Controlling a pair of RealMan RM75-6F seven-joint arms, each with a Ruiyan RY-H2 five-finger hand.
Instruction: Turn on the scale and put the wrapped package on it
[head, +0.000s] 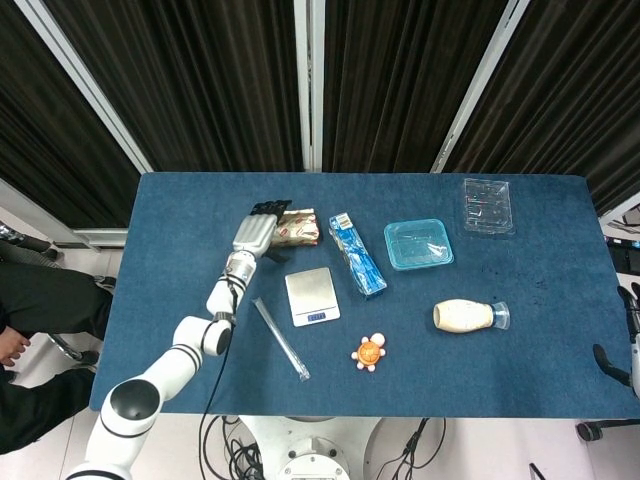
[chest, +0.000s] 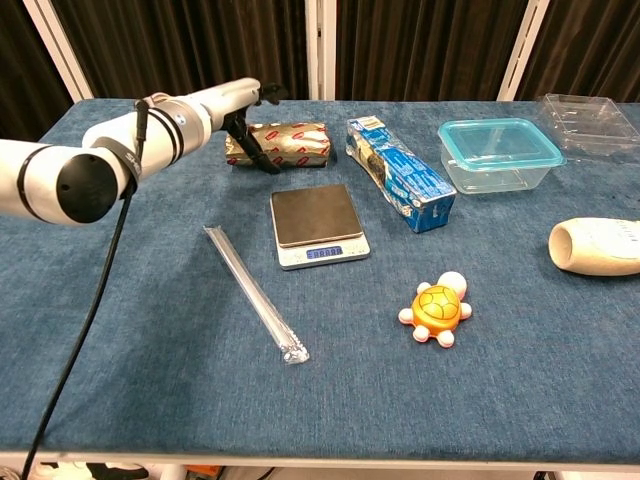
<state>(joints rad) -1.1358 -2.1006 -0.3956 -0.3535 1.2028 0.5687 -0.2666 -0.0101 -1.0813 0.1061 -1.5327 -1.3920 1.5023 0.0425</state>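
The wrapped package (head: 298, 228) (chest: 290, 143), foil with red print, lies on the blue table behind the scale. The small silver scale (head: 312, 295) (chest: 315, 225) sits mid-table, and its display (chest: 323, 253) glows blue. My left hand (head: 256, 228) (chest: 232, 104) is at the package's left end. Its thumb (chest: 252, 145) comes down in front and its fingers (chest: 268, 93) stretch over the far side, so I see no firm grip. My right hand (head: 630, 345) shows only at the far right edge of the head view, off the table, holding nothing.
A clear plastic stick (chest: 255, 295) lies left of the scale and a blue box (chest: 400, 172) lies to its right. An orange turtle toy (chest: 435, 308), a teal-lidded container (chest: 498, 150), a clear tray (chest: 590, 110) and a cream bottle (chest: 595, 245) occupy the right half.
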